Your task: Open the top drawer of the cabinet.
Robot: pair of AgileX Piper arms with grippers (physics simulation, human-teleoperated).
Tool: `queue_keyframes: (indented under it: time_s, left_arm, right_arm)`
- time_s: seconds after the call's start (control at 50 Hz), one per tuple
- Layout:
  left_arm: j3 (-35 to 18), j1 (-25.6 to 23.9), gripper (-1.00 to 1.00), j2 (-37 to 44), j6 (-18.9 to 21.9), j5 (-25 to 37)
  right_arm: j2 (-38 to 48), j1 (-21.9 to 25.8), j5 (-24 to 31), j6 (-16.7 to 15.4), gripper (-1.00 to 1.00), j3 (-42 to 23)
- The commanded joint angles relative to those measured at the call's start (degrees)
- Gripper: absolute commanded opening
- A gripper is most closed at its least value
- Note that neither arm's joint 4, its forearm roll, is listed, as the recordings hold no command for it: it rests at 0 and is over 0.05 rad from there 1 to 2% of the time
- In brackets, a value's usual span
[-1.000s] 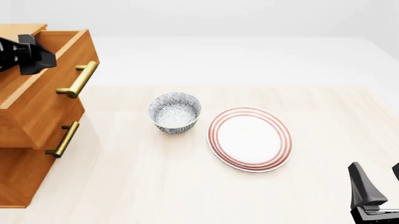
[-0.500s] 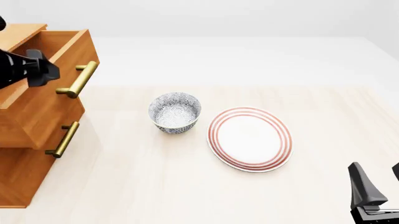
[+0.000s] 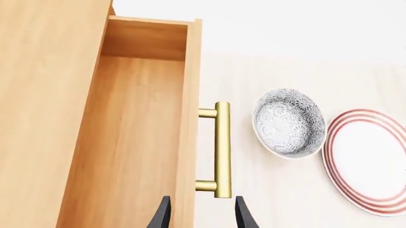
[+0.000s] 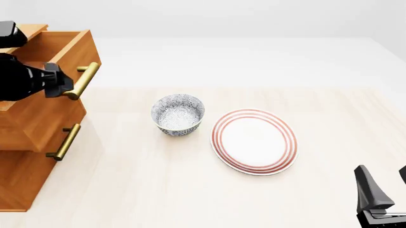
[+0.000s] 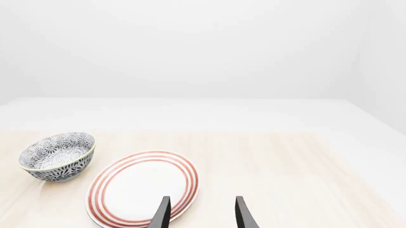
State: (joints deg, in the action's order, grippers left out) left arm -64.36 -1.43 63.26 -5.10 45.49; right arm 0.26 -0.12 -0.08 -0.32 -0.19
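Note:
The orange-brown cabinet stands at the table's left edge. Its top drawer is pulled out, and the left wrist view shows its bare inside. The drawer's brass bar handle faces the bowl and also shows in the left wrist view. My left gripper is open, just behind the handle at the drawer's front edge. In the left wrist view the left gripper has its fingers straddling the drawer front near the handle's near end, holding nothing. My right gripper is open and empty at the near right.
A lower drawer's brass handle sits under the top one. A patterned bowl and a red-ringed plate lie mid-table, right of the cabinet. Both also show in the right wrist view, the bowl beside the plate.
My left gripper has moved from over the open drawer down and rightward to the drawer front by the handle. The drawer and the right arm have not moved.

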Motion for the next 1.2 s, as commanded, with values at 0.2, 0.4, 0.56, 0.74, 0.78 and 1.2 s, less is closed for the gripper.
queue_keyframes:
  time_s: [0.2, 0.4, 0.56, 0.74, 0.78, 1.2]
  left_arm:
    - [0.5, -4.9, 1.00, 2.9, -0.2, -0.6]
    - [0.0, -10.3, 1.00, 5.8, -0.4, -0.4]
    - [0.0, -13.0, 1.00, 7.8, -0.3, -0.8]
    - [0.0, -15.1, 1.00, 8.8, 0.0, -0.9]
    - [-0.3, -15.6, 1.00, 8.8, 0.0, -0.9]
    - [-0.1, -17.9, 1.00, 8.9, 0.2, -0.3]
  right_arm:
    - [0.0, 0.0, 0.0, 0.0, 1.00, 0.0]
    - [0.0, 0.0, 0.0, 0.0, 1.00, 0.0]
    - [0.0, 0.0, 0.0, 0.0, 1.00, 0.0]
    - [0.0, 0.0, 0.0, 0.0, 1.00, 0.0]
    - [0.0, 0.0, 0.0, 0.0, 1.00, 0.0]
    - [0.0, 0.0, 0.0, 0.0, 1.00, 0.0]
